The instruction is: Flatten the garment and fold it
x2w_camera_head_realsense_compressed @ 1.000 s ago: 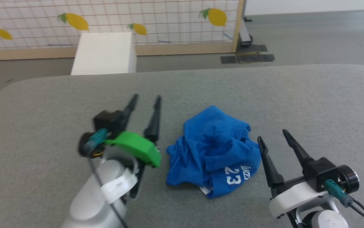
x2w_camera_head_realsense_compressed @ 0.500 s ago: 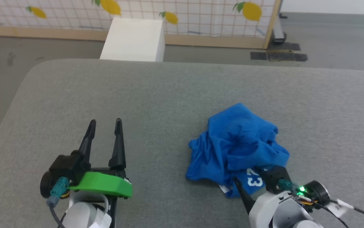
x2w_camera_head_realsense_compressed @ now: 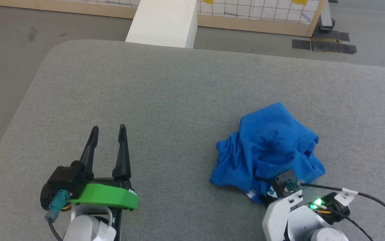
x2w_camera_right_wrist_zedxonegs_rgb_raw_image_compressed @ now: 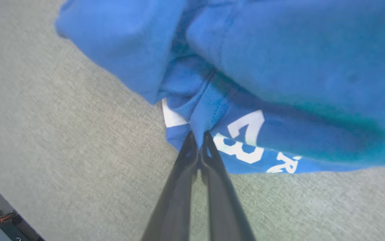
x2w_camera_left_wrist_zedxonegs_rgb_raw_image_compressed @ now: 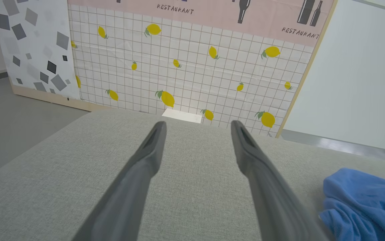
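The garment point(x2w_camera_head_realsense_compressed: 269, 144) is a crumpled bright blue heap on the grey padded table point(x2w_camera_head_realsense_compressed: 145, 93), right of centre. Its white print point(x2w_camera_right_wrist_zedxonegs_rgb_raw_image_compressed: 246, 140) shows in the right wrist view. My right gripper point(x2w_camera_right_wrist_zedxonegs_rgb_raw_image_compressed: 198, 137) is at the heap's near edge, shut on a small fold of blue cloth beside the print. In the head view the wrist covers its fingers. My left gripper point(x2w_camera_head_realsense_compressed: 107, 129) is held above the table at the near left, open and holding nothing, well apart from the garment point(x2w_camera_left_wrist_zedxonegs_rgb_raw_image_compressed: 363, 201). In the left wrist view its fingers point(x2w_camera_left_wrist_zedxonegs_rgb_raw_image_compressed: 152, 147) point across bare table.
A white box point(x2w_camera_head_realsense_compressed: 164, 21) stands on the floor beyond the table's far edge. Behind it is a lemon-patterned screen point(x2w_camera_left_wrist_zedxonegs_rgb_raw_image_compressed: 179, 67) with a wooden frame. The table's far left corner point(x2w_camera_head_realsense_compressed: 55, 50) is rounded, with grey floor beyond.
The head camera has tilted down. My right gripper came down onto the garment's near edge and shut on a fold. The left arm drew back to the near left, still open.
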Controlling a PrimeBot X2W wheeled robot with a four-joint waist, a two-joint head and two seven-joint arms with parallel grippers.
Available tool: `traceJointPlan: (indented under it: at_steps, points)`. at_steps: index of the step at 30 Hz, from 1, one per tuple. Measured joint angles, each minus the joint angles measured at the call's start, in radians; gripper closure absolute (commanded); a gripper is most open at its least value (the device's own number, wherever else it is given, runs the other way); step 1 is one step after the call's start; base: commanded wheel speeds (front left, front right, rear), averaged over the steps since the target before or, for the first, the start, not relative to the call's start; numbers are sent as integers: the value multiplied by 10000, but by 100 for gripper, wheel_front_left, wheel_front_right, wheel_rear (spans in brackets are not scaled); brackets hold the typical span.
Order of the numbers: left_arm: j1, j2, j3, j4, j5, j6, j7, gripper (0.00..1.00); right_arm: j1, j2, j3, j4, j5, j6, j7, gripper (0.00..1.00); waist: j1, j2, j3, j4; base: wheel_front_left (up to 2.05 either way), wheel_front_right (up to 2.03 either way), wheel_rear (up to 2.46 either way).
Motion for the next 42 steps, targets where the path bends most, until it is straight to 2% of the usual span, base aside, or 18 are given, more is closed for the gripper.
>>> traceJointPlan:
  at_steps: [9, 14, 18, 20, 24, 29, 30, 31, 32, 35, 38, 42]
  points:
    - [66, -33, 125, 33, 234, -134, 0, 0, -661, 151, 725, -2571, 1358, 2, -1346, 100, 0, 1, -276, -387, 0, 0, 0]
    - [66, -40, 82, 29, 234, -144, 0, 0, -1404, 362, 326, -3783, 2353, 2, -2213, 100, 0, 0, -411, -678, 0, 0, 0]
    - [68, -44, -10, 42, 232, -144, 0, 0, -1512, 487, -1168, -4040, 2531, 2, -2568, 100, 0, 0, -546, -810, 0, 0, 0]
    - [69, -50, -75, 84, 230, -144, 0, 0, -1394, 522, -2397, -3739, 2155, 2, -2487, 100, 1, 0, -610, -834, 0, 0, 0]
    - [73, -52, -209, 174, 228, -150, 0, 0, -762, 520, -4677, -2548, 1037, 2, -2050, 100, 0, 0, -649, -784, 0, 0, 0]
    - [75, -54, -351, 322, 228, -236, 0, 0, -177, 531, -6404, -696, 529, 2, -1827, 100, 0, 0, -629, -743, 0, 0, 0]
    - [75, -56, -364, 341, 228, -245, 0, 0, -97, 539, -6727, -228, 272, 2, -1755, 97, 0, 0, -629, -750, 0, 0, 0]
    - [75, -56, -374, 359, 230, -247, 0, 0, -27, 543, -6951, 42, 42, 2, -1776, 33, 0, 0, -623, -760, 0, 0, 0]
    - [75, -56, -385, 374, 230, -251, 0, 0, 6, 543, -7112, 228, -88, 2, -1837, 0, 0, 0, -615, -768, 0, 0, 0]
    - [76, -56, -414, 433, 238, -316, 0, 0, 22, 545, -7361, 554, -491, 2, -2274, 0, 0, 1, -604, -816, 0, 0, 0]
    - [79, -56, -443, 474, 299, -332, 0, 0, 30, 546, -7298, 268, -704, 2, -3287, 0, 0, 0, -610, -879, 0, 0, 0]
    - [81, -56, -819, 648, 382, -445, 0, 0, 184, 533, -6475, -587, -999, 2, -4995, 0, 0, 1, -581, -959, 0, 0, 0]
